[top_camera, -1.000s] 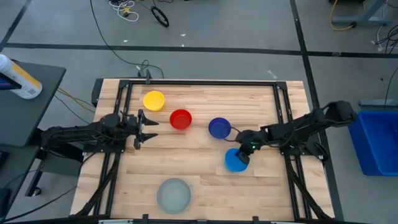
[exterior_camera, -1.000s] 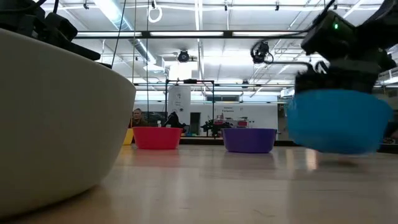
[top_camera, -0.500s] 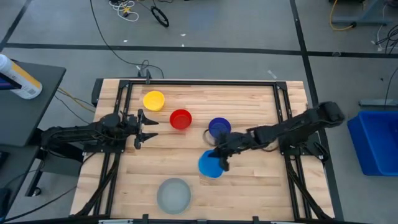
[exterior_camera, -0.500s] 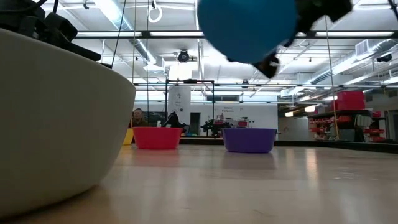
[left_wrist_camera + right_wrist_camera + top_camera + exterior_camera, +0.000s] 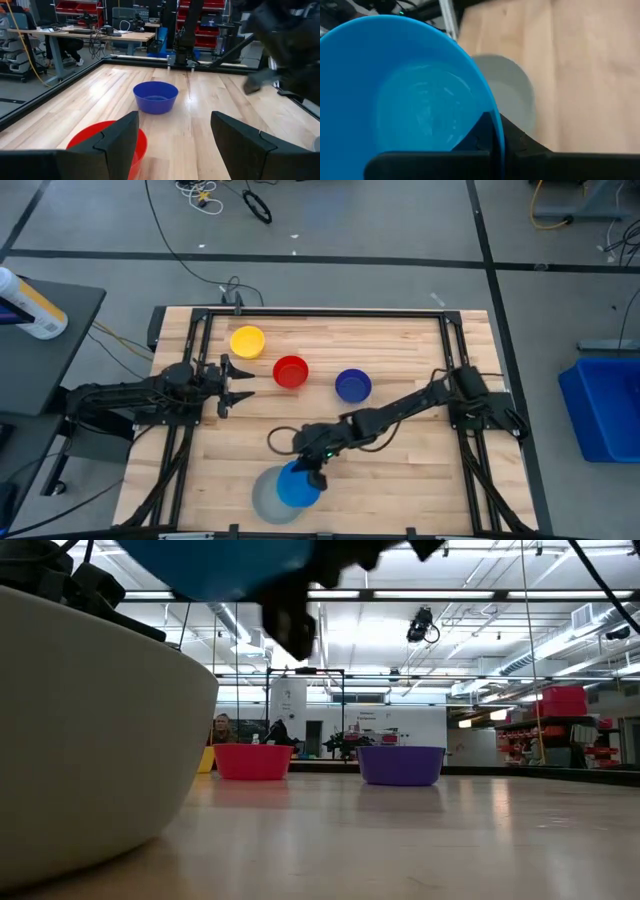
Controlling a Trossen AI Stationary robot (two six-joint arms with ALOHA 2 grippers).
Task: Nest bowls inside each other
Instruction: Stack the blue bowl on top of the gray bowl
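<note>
The light blue bowl (image 5: pixel 298 485) hangs in the right gripper (image 5: pixel 316 470), low centre of the overhead frame, overlapping the right edge of the grey bowl (image 5: pixel 270 494). The jaws are clamped on its rim, one finger inside and one outside, which looks like the sensible hold: thin stiff plastic, probably very light and a bit slippery (a rim pinch could let it swing or tilt).

The left gripper (image 5: pixel 236 387) waits at left centre, fingers spread and empty. The red bowl (image 5: pixel 290 371), yellow bowl (image 5: pixel 247 341) and dark blue bowl (image 5: pixel 352 385) sit apart in a row across the upper half.

Hard to judge: how high the blue one rides above the grey. The table-level shot crops both at the upper left.
</note>
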